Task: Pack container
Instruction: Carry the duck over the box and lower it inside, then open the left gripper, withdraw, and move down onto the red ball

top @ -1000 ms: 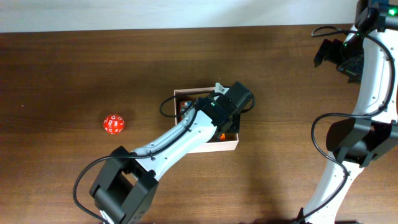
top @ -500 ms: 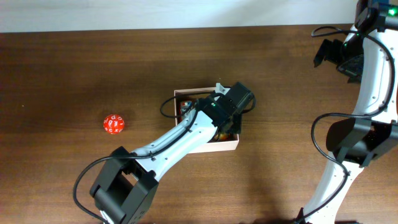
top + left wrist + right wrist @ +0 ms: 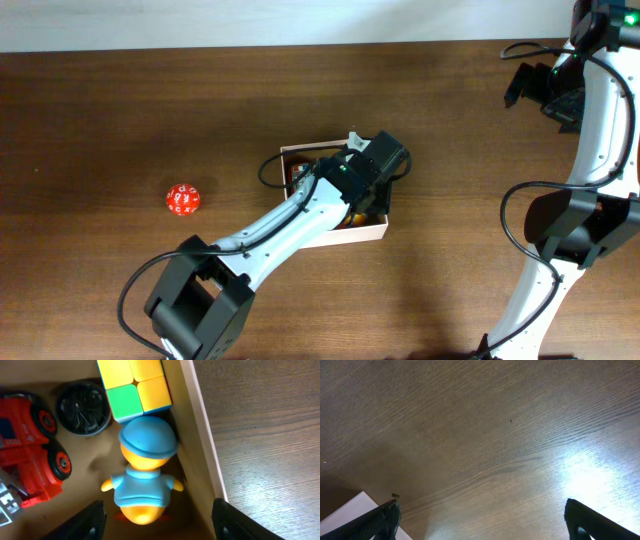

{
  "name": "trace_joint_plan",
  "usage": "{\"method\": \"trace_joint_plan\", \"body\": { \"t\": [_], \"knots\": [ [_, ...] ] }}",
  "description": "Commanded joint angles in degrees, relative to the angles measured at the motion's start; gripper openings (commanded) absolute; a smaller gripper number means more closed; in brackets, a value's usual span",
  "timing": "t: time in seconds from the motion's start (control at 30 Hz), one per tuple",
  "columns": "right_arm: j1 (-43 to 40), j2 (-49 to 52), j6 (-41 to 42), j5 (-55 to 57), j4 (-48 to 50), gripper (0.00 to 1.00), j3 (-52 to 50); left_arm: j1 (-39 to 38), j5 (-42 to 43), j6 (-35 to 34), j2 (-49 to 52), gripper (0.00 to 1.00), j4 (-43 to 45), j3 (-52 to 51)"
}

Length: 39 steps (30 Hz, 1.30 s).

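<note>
Left claw (image 3: 159, 521) is held apart just over the container (image 3: 201, 435), a toy figure (image 3: 145, 475) untouched between its tips; the red die (image 3: 183, 199) is seen well off on the desk (image 3: 100, 120), nearer this arm.

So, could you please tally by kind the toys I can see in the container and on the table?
Red toy truck, in the container: 1
Black round piece, in it: 1
Colour cube, in it: 1
Duck figure in blue, in it: 1
Red die, on the table: 1
Total: 5 in view
</note>
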Motion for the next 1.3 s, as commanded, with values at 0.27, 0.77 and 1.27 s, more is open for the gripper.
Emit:
{"method": "trace_joint_plan", "body": {
  "t": [0.27,0.77,1.27],
  "knots": [
    [0.1,0.0,0.3,-0.3,-0.1,0.99,0.3,7.8,-4.4,5.2,-10.2,0.7,-4.8,2.0],
    [0.1,0.0,0.3,-0.3,-0.1,0.99,0.3,25.5,-13.7,1.1,-18.6,0.76,-27.8,-0.3],
    [0.1,0.0,0.3,-0.3,-0.1,0.99,0.3,42.6,-7.5,12.6,-17.6,0.92,-5.8,-16.8]
  ]
}}
